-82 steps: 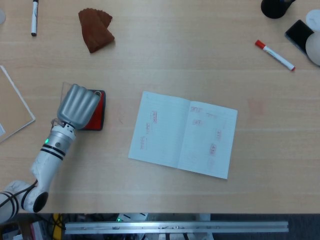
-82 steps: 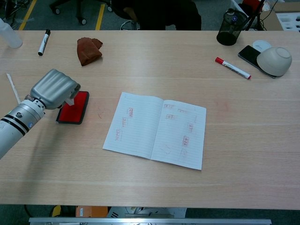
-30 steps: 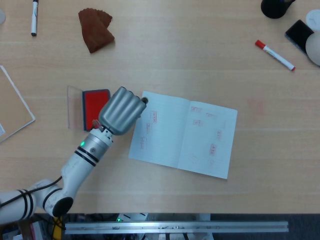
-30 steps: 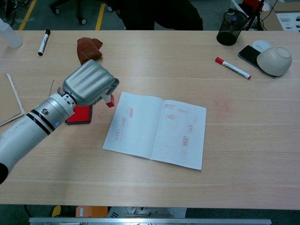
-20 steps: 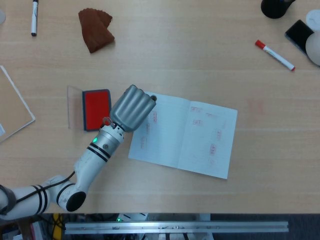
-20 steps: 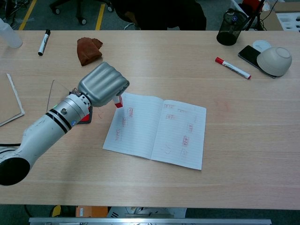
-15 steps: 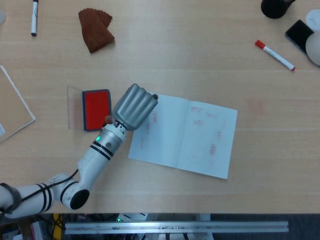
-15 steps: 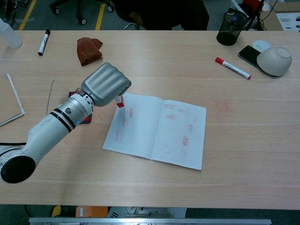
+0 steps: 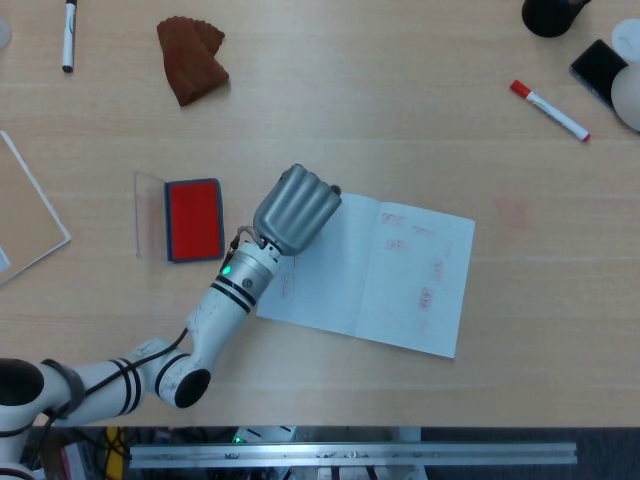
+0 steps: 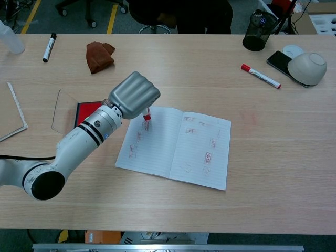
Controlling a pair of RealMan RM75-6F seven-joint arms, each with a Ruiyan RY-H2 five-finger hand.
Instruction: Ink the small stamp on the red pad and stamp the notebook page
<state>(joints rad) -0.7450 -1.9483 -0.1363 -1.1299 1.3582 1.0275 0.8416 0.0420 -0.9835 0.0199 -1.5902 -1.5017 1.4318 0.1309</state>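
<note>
My left hand (image 9: 297,210) hovers over the upper left corner of the open notebook (image 9: 400,290), fingers curled around the small stamp. In the chest view the stamp (image 10: 146,115) pokes out below the hand (image 10: 135,94), its red end pointing down at the left page (image 10: 152,142); I cannot tell whether it touches the paper. The red ink pad (image 9: 195,218) lies uncovered to the left of the notebook, also in the chest view as the pad (image 10: 84,113). Both pages carry several faint red prints. The right hand is out of sight.
The pad's clear lid (image 10: 63,111) stands open on its left side. A brown cloth (image 9: 192,60) and a black marker (image 9: 69,35) lie at the far left. A red marker (image 9: 550,110), a bowl (image 10: 307,68) and a dark cup (image 10: 255,30) sit at the far right.
My left hand has carried the stamp off the red pad and rightward, and now hangs over the notebook's left page. The pad is fully uncovered.
</note>
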